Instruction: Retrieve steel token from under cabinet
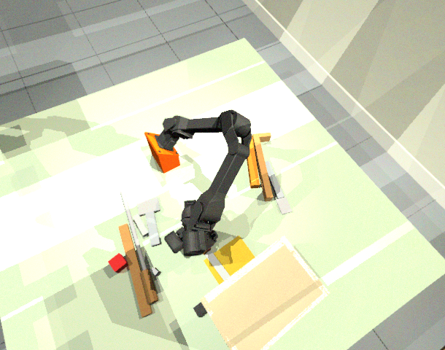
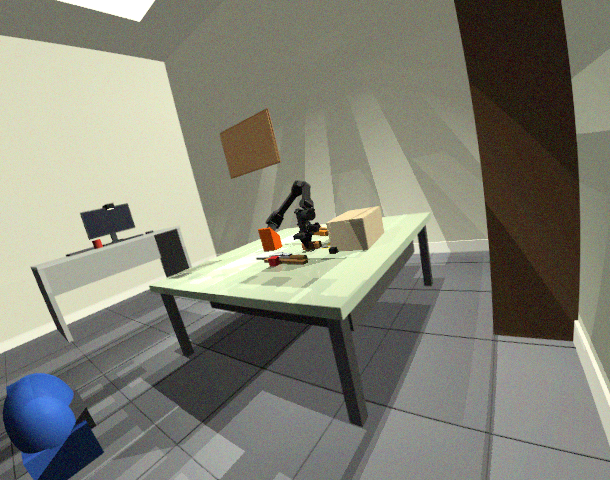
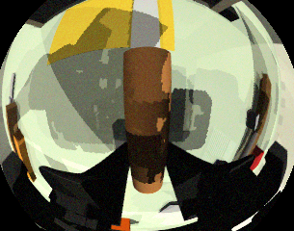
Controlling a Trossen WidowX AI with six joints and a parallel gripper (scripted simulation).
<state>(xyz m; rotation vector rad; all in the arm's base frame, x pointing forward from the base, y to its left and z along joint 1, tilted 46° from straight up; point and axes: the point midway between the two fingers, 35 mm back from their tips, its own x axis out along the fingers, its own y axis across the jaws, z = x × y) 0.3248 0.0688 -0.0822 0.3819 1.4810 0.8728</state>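
The cabinet [image 1: 270, 297] [image 2: 346, 233] is a pale tan box. The yellow marked area [image 1: 241, 246] [image 3: 81, 24] lies in front of it. My gripper [image 3: 146, 145] is shut on the brown round handle [image 3: 147, 91] of a flat grey tool, low over the table just outside the yellow area. The tool's grey blade [image 1: 217, 265] [image 3: 146, 26] extends across the yellow area to the cabinet's front edge. Its far end is hidden, so I cannot tell how far under it reaches. The steel token and the vent slots are not visible in any view.
A small black block [image 1: 200, 309] [image 2: 333, 250] sits by the cabinet's corner. A red cube [image 1: 117, 262], a brown bar [image 1: 136, 286], a long grey rod [image 1: 134, 230] and a T-shaped grey piece [image 1: 152, 222] lie on one side. Bars [image 1: 263, 169] and a grey tool [image 1: 284, 205] lie on the other.
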